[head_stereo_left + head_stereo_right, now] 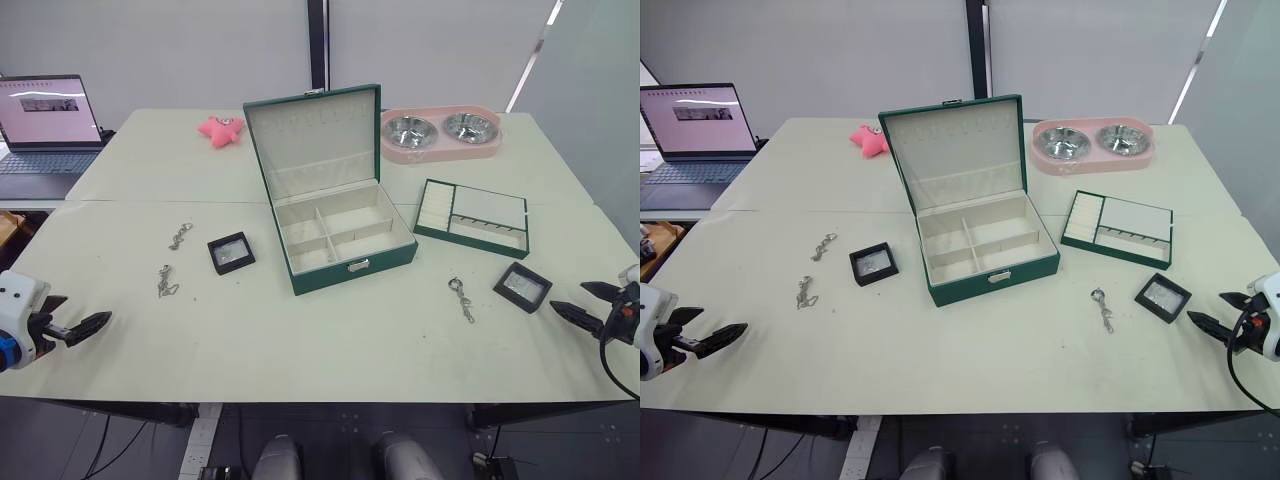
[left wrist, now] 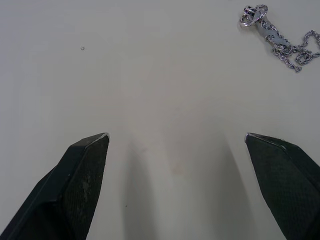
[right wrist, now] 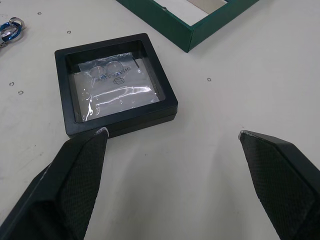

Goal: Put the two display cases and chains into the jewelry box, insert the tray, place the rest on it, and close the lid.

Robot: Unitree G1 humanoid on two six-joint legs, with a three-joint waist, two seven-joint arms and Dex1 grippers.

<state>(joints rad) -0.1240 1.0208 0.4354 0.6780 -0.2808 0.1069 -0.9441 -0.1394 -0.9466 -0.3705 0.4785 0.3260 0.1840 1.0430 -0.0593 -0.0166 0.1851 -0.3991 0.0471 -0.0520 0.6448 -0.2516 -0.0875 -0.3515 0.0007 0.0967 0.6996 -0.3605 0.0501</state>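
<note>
The jewelry box point(image 1: 345, 262) was dark green outside with cream lining, as was its raised lid point(image 1: 312, 135). The tray point(image 1: 472, 217) had a green rim and cream interior. Both display cases point(image 1: 231, 252) point(image 1: 522, 287) were black-framed with pale clear windows. The chains point(image 1: 166, 281) point(image 1: 180, 236) point(image 1: 461, 298) were silver. The tabletop point(image 1: 330, 340) was a pale greenish cream. A pink double bowl dish point(image 1: 440, 136) held shiny steel bowls, and a pink star-shaped toy point(image 1: 221, 129) lay nearby.

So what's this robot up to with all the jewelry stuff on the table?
It is packing a jewelry box, and nothing is in yet. The lid stands open, the compartments empty. Two display cases and three chains lie on the table, the tray beside the box. The left end effector and right end effector are open, holding nothing.
</note>
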